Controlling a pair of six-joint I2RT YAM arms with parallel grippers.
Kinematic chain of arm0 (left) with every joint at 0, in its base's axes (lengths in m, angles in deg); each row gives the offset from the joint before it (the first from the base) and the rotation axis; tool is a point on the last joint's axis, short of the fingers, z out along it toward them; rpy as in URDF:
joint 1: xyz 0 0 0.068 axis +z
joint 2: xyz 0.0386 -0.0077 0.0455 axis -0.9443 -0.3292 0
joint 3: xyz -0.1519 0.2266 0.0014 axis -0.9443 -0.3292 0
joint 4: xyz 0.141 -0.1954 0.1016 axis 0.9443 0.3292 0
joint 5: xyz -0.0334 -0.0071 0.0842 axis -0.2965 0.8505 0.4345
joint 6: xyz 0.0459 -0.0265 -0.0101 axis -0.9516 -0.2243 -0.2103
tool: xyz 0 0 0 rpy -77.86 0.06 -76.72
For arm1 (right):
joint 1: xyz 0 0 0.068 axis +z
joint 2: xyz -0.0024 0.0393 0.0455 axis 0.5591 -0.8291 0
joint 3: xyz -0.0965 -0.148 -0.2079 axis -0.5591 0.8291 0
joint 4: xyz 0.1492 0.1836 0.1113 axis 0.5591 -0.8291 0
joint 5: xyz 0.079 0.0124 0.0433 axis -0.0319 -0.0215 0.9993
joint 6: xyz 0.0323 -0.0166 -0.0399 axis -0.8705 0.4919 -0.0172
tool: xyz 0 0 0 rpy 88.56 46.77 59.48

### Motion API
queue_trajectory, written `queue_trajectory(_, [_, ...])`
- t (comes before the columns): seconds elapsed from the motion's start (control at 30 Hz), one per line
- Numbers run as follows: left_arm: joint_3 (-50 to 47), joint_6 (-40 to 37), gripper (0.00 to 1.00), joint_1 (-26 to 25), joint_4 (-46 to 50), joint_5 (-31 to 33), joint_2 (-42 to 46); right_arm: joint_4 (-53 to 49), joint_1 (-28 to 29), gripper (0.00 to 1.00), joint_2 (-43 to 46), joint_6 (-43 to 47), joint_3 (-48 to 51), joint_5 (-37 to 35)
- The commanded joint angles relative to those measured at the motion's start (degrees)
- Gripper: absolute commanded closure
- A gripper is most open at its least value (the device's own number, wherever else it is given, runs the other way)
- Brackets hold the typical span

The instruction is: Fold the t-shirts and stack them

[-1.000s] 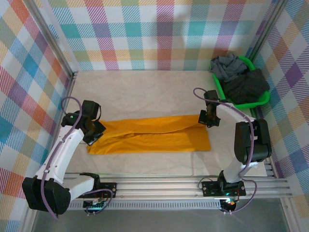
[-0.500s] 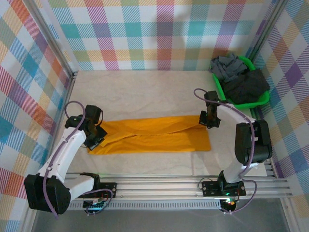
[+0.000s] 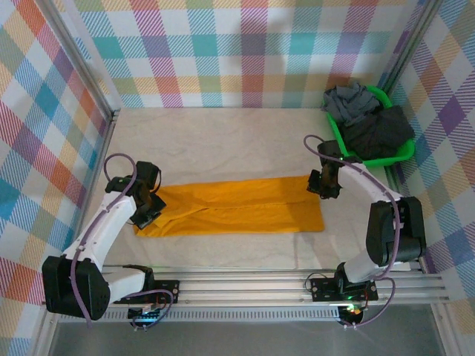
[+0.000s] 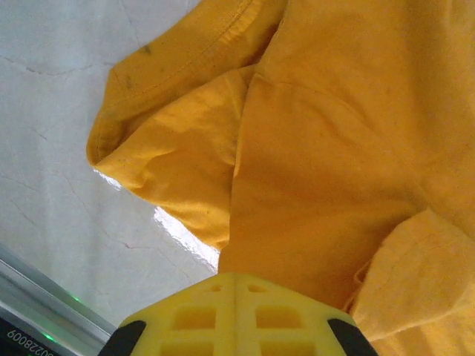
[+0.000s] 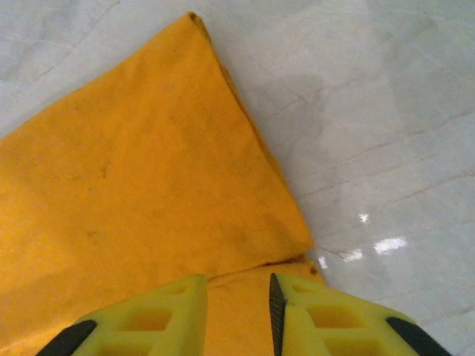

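Observation:
The mustard-orange t-shirt (image 3: pixel 237 206) lies folded into a long band across the front of the table. My left gripper (image 3: pixel 148 205) is at its left end, and in the left wrist view the fingers (image 4: pixel 236 297) are pressed together, shut on the orange cloth (image 4: pixel 319 193) that runs out from their tips. My right gripper (image 3: pixel 325 185) hovers at the shirt's far right corner. Its jaws (image 5: pixel 237 289) stand open over the folded corner (image 5: pixel 148 170) and grip nothing. The grey t-shirt (image 3: pixel 350 101) and the charcoal t-shirt (image 3: pixel 382 133) lie crumpled in the basket.
The green plastic basket (image 3: pixel 404 154) sits at the back right against the wall. The white table cover (image 3: pixel 223 141) is bare behind the shirt. Checked walls close in the left, back and right, and a metal rail (image 3: pixel 245 282) runs along the near edge.
The right gripper has let go of the shirt's upper layer and shifted slightly right, and that layer now lies flat. The left gripper has moved a little toward the near edge with the cloth.

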Motion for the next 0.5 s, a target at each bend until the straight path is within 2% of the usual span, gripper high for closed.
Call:
queue_trajectory(0.0, [-0.8,-0.7,1.0,0.6,-0.7,1.3,-1.2,-0.2,0.3,0.76,-2.9,-2.5,-2.6,3.1])
queue_trajectory(0.13, [-0.2,-0.5,1.0,0.6,-2.1,0.6,-2.2,0.7,0.3,0.81,-3.8,-3.1,-2.5,4.3])
queue_trajectory(0.47, [-0.3,-0.9,1.0,0.5,-2.7,-0.1,-5.4,0.4,0.2,0.82,-3.8,-2.0,-2.6,3.9])
